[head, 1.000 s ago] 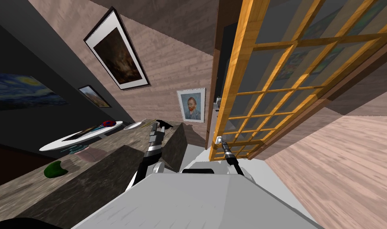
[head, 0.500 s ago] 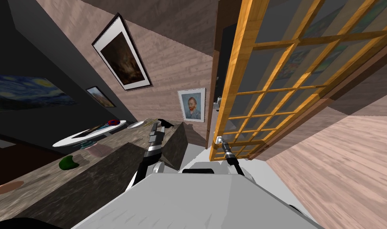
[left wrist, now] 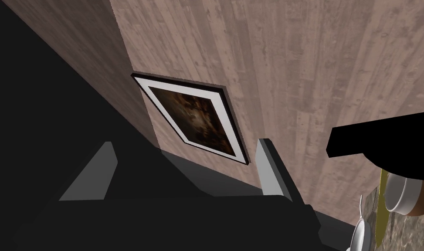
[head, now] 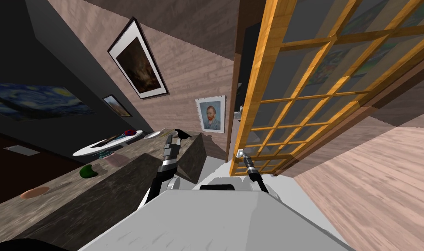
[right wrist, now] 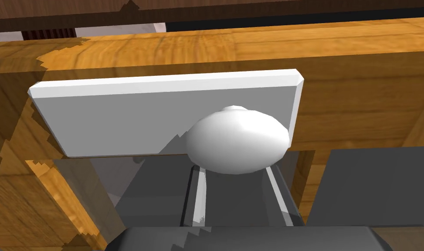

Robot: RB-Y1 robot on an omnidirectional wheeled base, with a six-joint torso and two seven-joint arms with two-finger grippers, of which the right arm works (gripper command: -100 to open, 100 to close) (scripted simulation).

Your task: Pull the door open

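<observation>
The door (head: 257,83), a lattice of orange-yellow wood with glass panes, is seen to the front and right, above the pale grey-white floor (head: 372,187). Its handle-side edge is placed just beside the dark brown door frame (head: 233,87), and a narrow dark gap is seen between the two. On the wood of this edge a white plate (right wrist: 132,115) is fixed flat, and a white round knob (right wrist: 238,140) stands out from the plate near one of its ends.

The right claw (right wrist: 235,172) is held at the knob. Its two fingers (right wrist: 200,191) are drawn narrow, one at each side of the knob, and their tips are hidden behind it, so the knob is gripped.

The left claw (left wrist: 185,142) is held wide, with nothing between its fingers. The left arm is raised over the far end of the dark mottled surface (head: 119,178) on the left side. A green object (head: 88,171) is lying on this surface, near the long edge that is farther from the robot and well apart from both claws.
</observation>
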